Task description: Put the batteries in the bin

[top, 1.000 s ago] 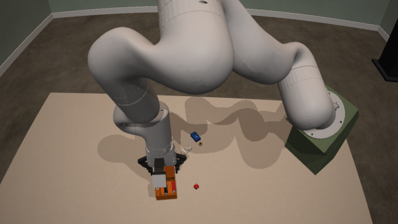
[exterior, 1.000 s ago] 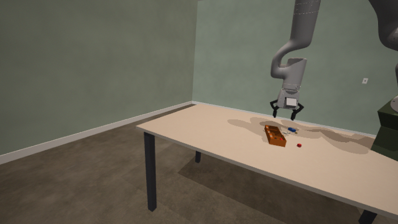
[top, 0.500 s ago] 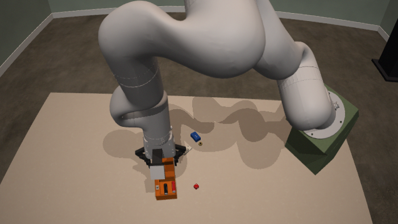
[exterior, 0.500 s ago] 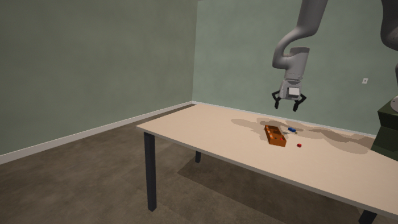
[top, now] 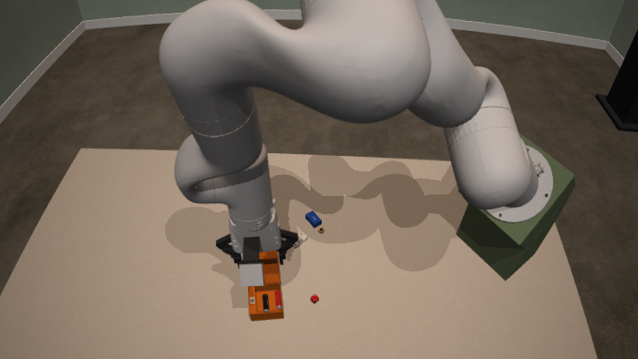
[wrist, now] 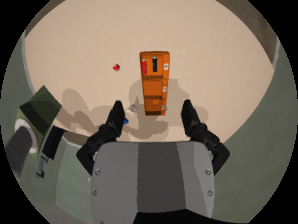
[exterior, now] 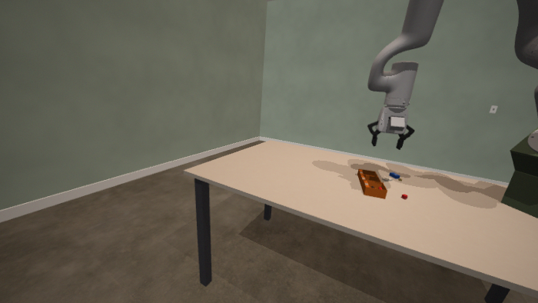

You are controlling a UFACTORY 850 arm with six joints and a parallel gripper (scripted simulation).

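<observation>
The long orange bin (top: pixel 266 315) (exterior: pixel 374 192) (wrist: pixel 143 80) has several compartments and stands on the table. Its front compartment bears a small label and holds a black battery (top: pixel 265 302) and a red battery (top: pixel 278 299) side by side. My gripper (top: pixel 257 248) (exterior: pixel 386 144) (wrist: pixel 152 107) is open and empty, high above the bin's back end. A blue rectangular block (top: pixel 313 219) (exterior: pixel 394 175) (wrist: pixel 125 121), which looks like the nine-volt battery, lies on the table behind the bin to the right.
A small brass nut (top: pixel 321 230) and a white bracket (top: pixel 301 239) lie near the blue block. A red die (top: pixel 314 299) (exterior: pixel 404 196) (wrist: pixel 116 67) lies right of the bin. The arm's green base (top: pixel 515 237) stands at the table's right edge.
</observation>
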